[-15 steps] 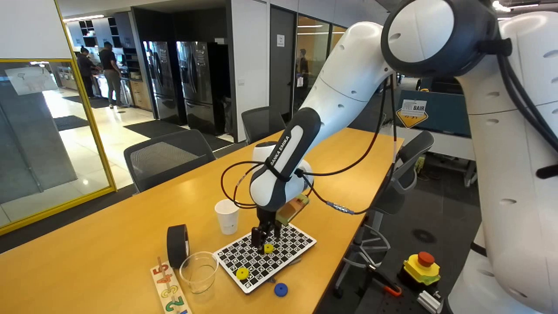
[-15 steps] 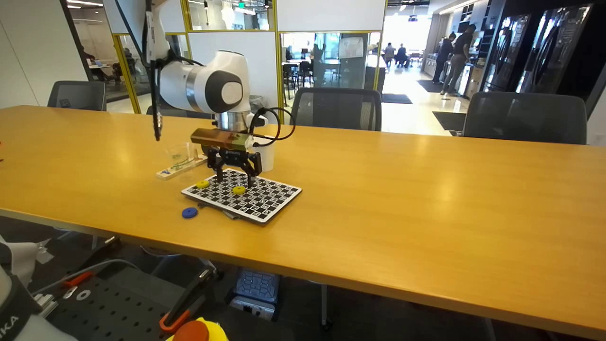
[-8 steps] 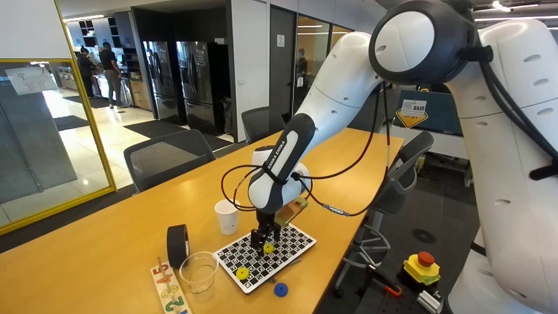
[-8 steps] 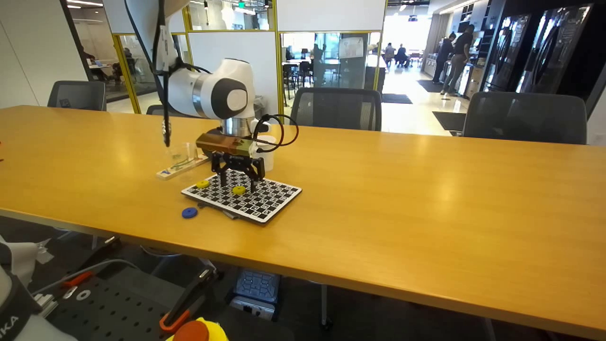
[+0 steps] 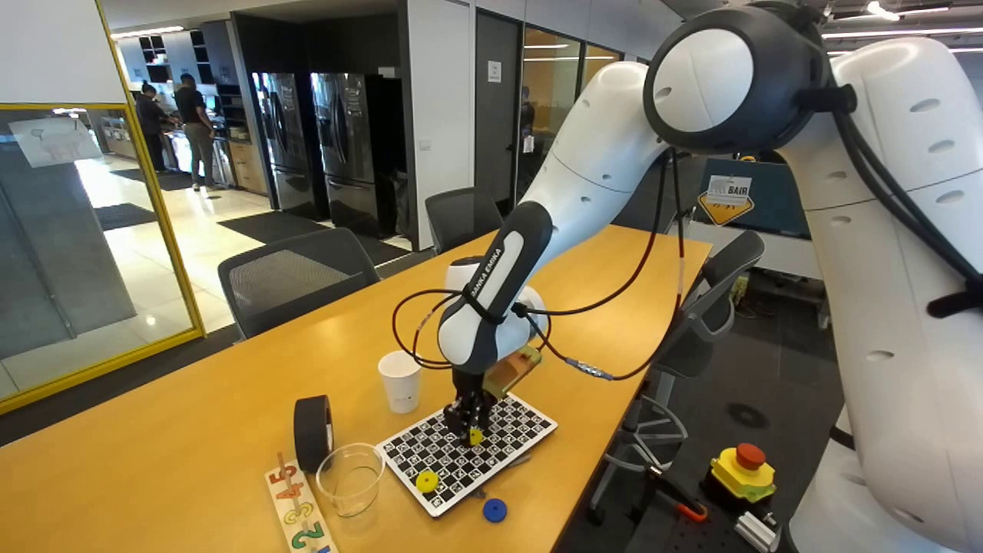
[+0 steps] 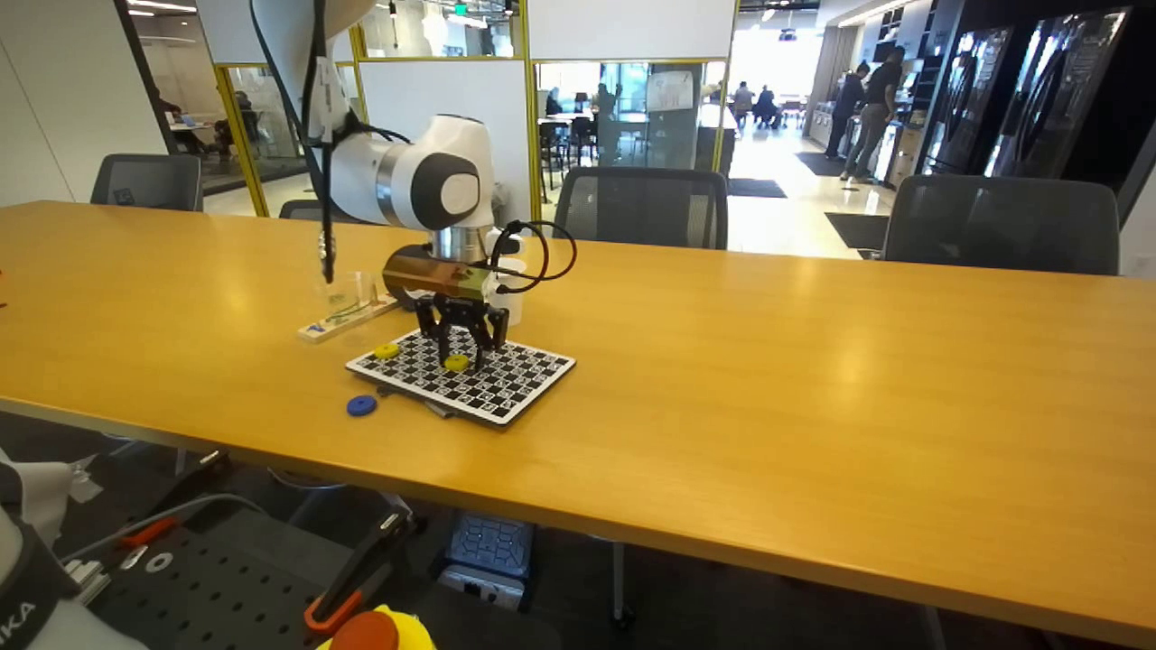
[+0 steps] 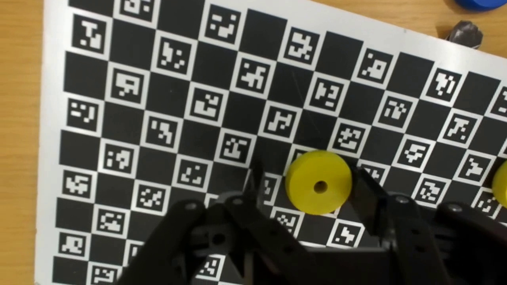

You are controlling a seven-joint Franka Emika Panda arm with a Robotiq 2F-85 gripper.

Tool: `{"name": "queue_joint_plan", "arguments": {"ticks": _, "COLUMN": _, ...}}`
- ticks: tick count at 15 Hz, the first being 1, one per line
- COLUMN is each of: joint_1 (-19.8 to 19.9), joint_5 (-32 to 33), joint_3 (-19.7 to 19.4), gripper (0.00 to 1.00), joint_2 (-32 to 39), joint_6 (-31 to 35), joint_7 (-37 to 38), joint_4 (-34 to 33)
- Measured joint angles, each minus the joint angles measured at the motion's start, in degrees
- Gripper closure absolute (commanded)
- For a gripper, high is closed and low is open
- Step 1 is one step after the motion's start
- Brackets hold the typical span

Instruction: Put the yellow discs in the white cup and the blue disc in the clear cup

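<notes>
In the wrist view one yellow disc [image 7: 319,182] lies flat on the checkered board between the fingers of my gripper [image 7: 308,178]. The right finger [image 7: 370,198] is against or very near its edge; a gap shows on the left side. My jaws are partly closed, low over the board. A second yellow disc [image 5: 427,481] rests near the board's corner. Off the board, on the table, lies the blue disc [image 5: 495,510]. The white cup [image 5: 400,382] stands behind the board, partly covered by the arm in an exterior view [image 6: 512,302]. The clear cup [image 5: 351,480] stands beside the board.
The checkered board [image 6: 537,384] has a dark metal piece [image 7: 466,35] poking out under its edge. A wooden number strip [image 5: 296,503] and a black upright block [image 5: 311,432] stand close to the clear cup. Cables loop round the wrist.
My gripper has come down and shifted slightly to bracket the disc on the board. Its jaws have narrowed in the last half second. Discs and cups look unmoved.
</notes>
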State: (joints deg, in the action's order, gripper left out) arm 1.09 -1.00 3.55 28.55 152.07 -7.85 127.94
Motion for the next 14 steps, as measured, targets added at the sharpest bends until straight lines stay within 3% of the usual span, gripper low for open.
{"name": "queue_joint_plan", "arguments": {"ticks": 1, "joint_1": 0.1, "joint_5": 0.0, "joint_3": 0.0, "gripper": 0.79, "joint_2": 0.0, "joint_6": 0.0, "joint_7": 0.0, "joint_4": -0.1}}
{"name": "queue_joint_plan", "arguments": {"ticks": 7, "joint_1": -0.8, "joint_5": 0.8, "joint_3": -0.9, "gripper": 0.78, "joint_2": -0.3, "joint_6": 0.0, "joint_7": 2.2, "joint_4": -0.5}}
{"name": "queue_joint_plan", "arguments": {"ticks": 14, "joint_1": -6.3, "joint_5": 10.8, "joint_3": -7.2, "gripper": 0.78, "joint_2": -6.1, "joint_6": -2.3, "joint_7": 10.6, "joint_4": -4.1}}
